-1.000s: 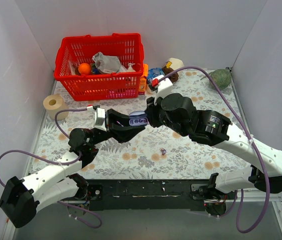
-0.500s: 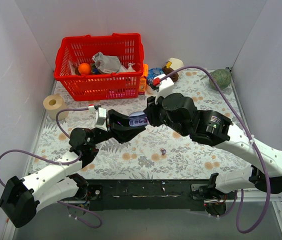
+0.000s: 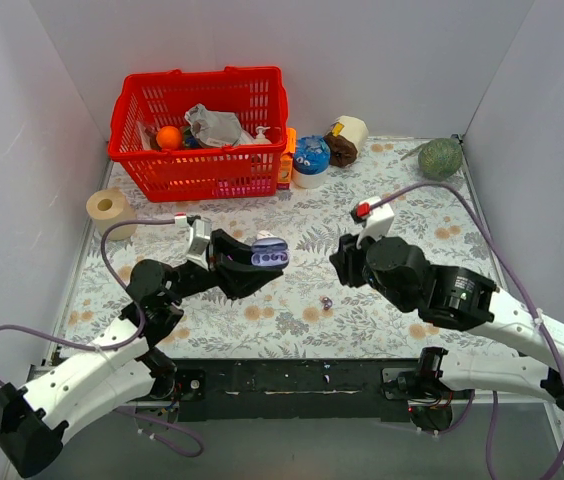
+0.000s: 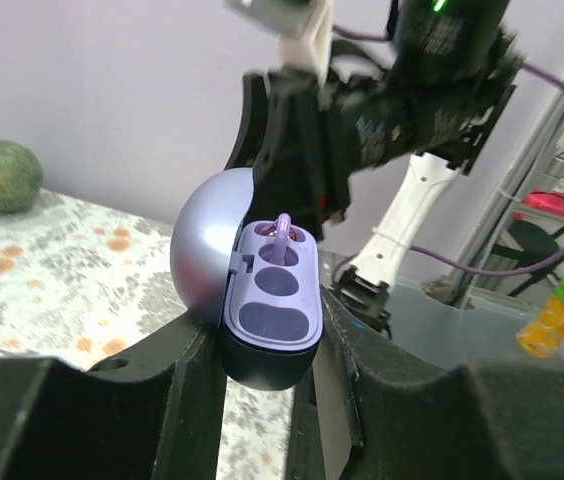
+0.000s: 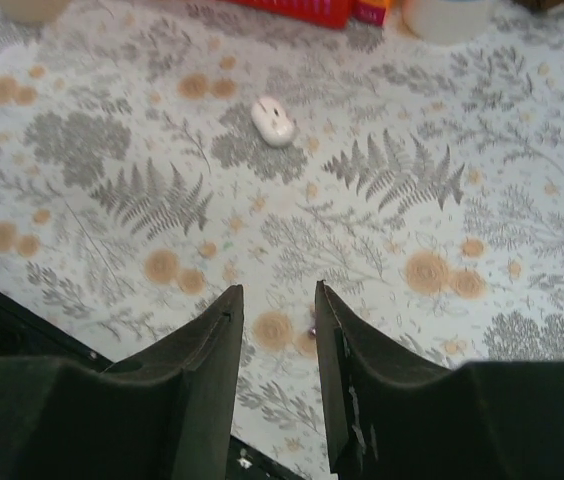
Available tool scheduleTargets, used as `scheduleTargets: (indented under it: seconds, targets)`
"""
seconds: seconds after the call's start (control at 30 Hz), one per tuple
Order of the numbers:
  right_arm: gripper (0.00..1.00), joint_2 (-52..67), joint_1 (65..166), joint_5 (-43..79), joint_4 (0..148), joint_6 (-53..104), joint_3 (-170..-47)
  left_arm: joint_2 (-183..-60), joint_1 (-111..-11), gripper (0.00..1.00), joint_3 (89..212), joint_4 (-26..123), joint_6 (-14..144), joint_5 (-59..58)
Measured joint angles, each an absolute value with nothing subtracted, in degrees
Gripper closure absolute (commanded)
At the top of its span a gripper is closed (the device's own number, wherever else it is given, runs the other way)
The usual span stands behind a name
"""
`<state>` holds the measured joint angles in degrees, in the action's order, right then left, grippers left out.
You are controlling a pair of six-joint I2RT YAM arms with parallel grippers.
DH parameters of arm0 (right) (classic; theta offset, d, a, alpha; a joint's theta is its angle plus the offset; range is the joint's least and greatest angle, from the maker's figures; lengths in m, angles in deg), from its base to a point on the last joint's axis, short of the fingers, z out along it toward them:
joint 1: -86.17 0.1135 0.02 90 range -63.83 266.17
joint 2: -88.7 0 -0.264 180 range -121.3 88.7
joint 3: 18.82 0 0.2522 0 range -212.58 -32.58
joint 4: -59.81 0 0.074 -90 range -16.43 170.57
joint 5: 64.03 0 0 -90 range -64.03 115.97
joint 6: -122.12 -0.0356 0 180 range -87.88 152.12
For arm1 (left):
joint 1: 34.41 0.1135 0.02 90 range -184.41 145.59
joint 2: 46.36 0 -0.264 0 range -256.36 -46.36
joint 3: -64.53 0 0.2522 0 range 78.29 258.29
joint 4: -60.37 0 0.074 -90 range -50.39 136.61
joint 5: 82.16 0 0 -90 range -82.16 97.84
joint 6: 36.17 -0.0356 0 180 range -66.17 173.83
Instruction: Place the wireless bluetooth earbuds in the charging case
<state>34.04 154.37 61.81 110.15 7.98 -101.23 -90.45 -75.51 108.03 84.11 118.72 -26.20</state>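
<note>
My left gripper [image 4: 272, 352] is shut on the charging case [image 4: 274, 300], which it holds above the table with the rounded lavender lid swung open to the left. One purple earbud [image 4: 283, 228] stands in the case's top socket, and the sockets below it show dark. From above, the case [image 3: 268, 254] sits at the left gripper [image 3: 252, 262] tip. The other earbud [image 3: 326, 301] lies on the floral table. My right gripper [image 5: 277, 293] hangs open over that earbud [image 5: 312, 327], which peeks out by its right finger. Nothing is between its jaws.
A red basket [image 3: 202, 130] of items stands at the back left, with a tape roll [image 3: 109, 207] beside it. A blue-lidded can [image 3: 312, 155], a paper roll [image 3: 348, 134] and a green melon [image 3: 440, 157] line the back. A small white oval object [image 5: 273, 121] lies on the table.
My right gripper drew back from the case toward the near right, lowered over the table and opened. One earbud stays in the case. The left arm shifted slightly, still gripping the case.
</note>
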Motion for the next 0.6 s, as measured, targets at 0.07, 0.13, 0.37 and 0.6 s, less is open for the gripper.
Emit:
scheduleTargets:
  seconds: [0.07,0.13,0.37,0.6]
  targets:
    - [0.56,37.7,154.3,61.0,108.4,7.8,-93.6,-88.0,-75.5,1.00,108.0,79.7,119.7,-27.0]
    - [0.55,40.3,154.3,59.3,106.4,7.8,-85.8,-85.4,-75.5,1.00,108.0,74.6,121.0,-28.6]
    - [0.55,34.2,154.3,54.7,104.0,7.6,-74.0,-73.4,-75.5,1.00,104.0,61.3,125.8,-29.5]
    - [0.59,28.6,150.0,54.2,97.2,4.5,-68.0,-61.7,-75.5,1.00,98.0,55.5,128.6,-24.0]
